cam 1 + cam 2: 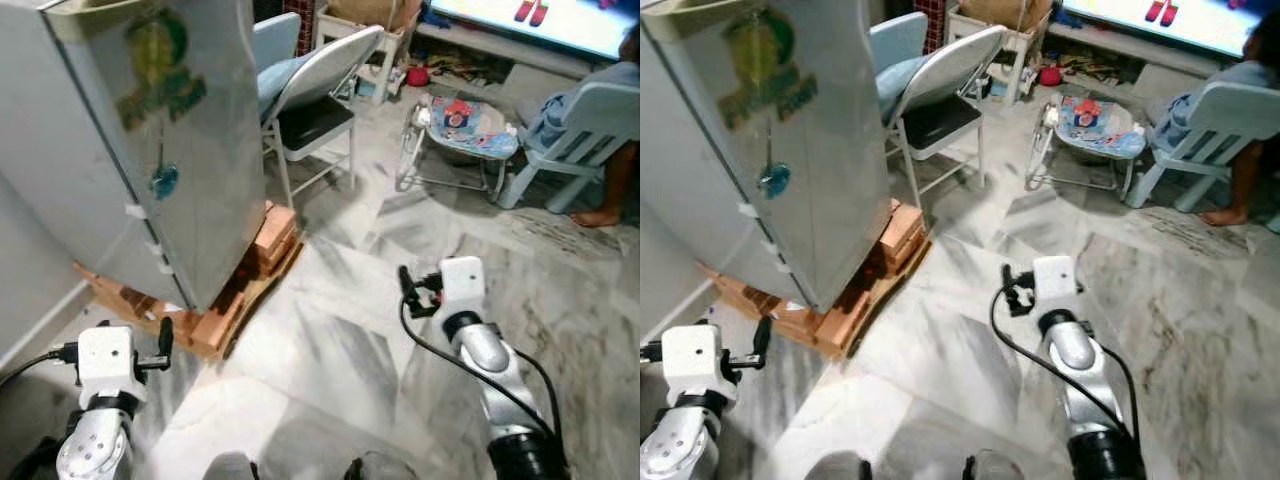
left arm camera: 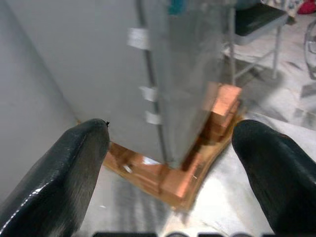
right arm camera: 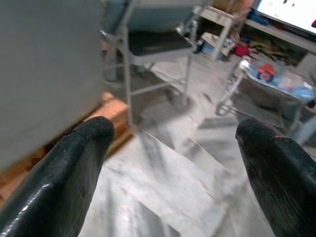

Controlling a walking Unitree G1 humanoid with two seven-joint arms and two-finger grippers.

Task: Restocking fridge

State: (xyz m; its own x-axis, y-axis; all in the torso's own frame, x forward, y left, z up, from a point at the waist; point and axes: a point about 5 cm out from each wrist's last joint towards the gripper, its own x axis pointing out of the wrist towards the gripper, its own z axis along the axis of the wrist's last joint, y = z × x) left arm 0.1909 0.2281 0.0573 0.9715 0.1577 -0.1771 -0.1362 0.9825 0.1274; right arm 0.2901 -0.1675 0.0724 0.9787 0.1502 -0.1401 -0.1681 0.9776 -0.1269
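The robot is facing the closed fridge (image 1: 150,150), propped on wooden blocks (image 1: 255,265); left gripper (image 2: 170,163) and right gripper (image 3: 173,163) are hanging spread and empty, carrying no stock.

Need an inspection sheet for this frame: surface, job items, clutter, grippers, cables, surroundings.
Surface: pale marble floor, bare in front of the robot.
Job's things: grey fridge, door shut, stickers on its front, standing on a wooden pallet. No stock items seen.
Clutter: nothing seen on the floor between the grippers.
Grippers: left gripper open, aimed at the fridge's lower corner, holding nothing. Right gripper open, over bare floor, holding nothing.
Cables: black cable looped along the right forearm; another at the left wrist.
Surroundings: folding chair beside the fridge, baby bouncer, a person seated on a pale blue chair, screen behind.
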